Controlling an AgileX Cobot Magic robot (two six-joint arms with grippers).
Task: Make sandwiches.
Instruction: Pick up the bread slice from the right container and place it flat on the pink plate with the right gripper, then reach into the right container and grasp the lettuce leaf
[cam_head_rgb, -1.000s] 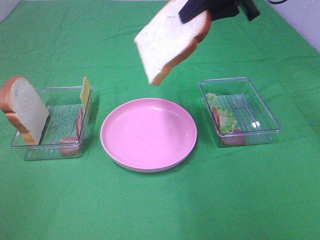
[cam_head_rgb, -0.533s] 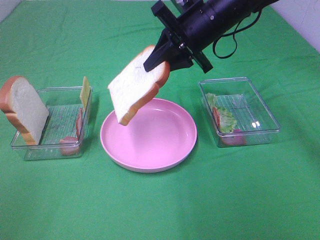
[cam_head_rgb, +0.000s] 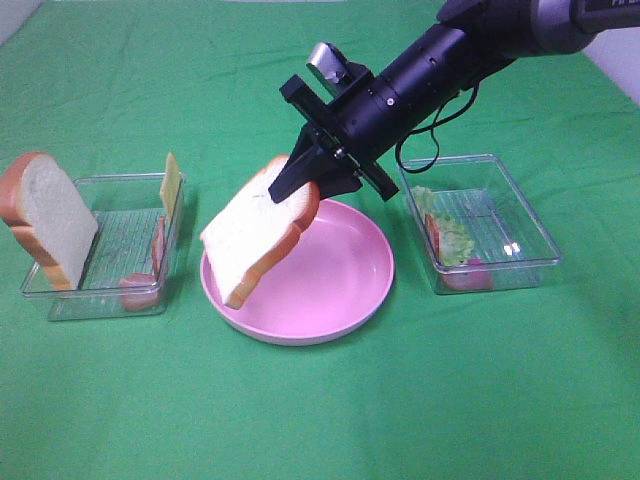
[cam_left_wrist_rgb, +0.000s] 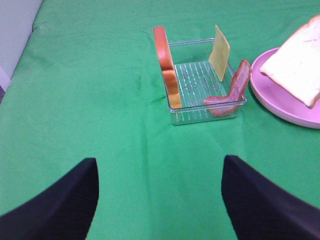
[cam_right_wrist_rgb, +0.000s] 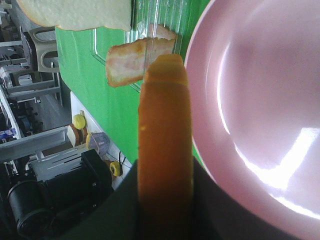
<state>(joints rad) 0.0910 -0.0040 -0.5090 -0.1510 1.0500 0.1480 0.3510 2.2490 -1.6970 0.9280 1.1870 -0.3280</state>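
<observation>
The right gripper (cam_head_rgb: 303, 183), on an arm slanting down from the right, pinches a tilted bread slice (cam_head_rgb: 250, 240) over the left rim of the pink plate (cam_head_rgb: 340, 292). The left gripper (cam_left_wrist_rgb: 160, 200) gapes wide, empty.

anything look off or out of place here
Nothing spilled or damaged. The held slice hangs steeply tilted from the right gripper, its low corner over the plate's left rim rather than its middle. In the left tray, the spare slice, cheese and bacon stand on edge instead of lying flat.
</observation>
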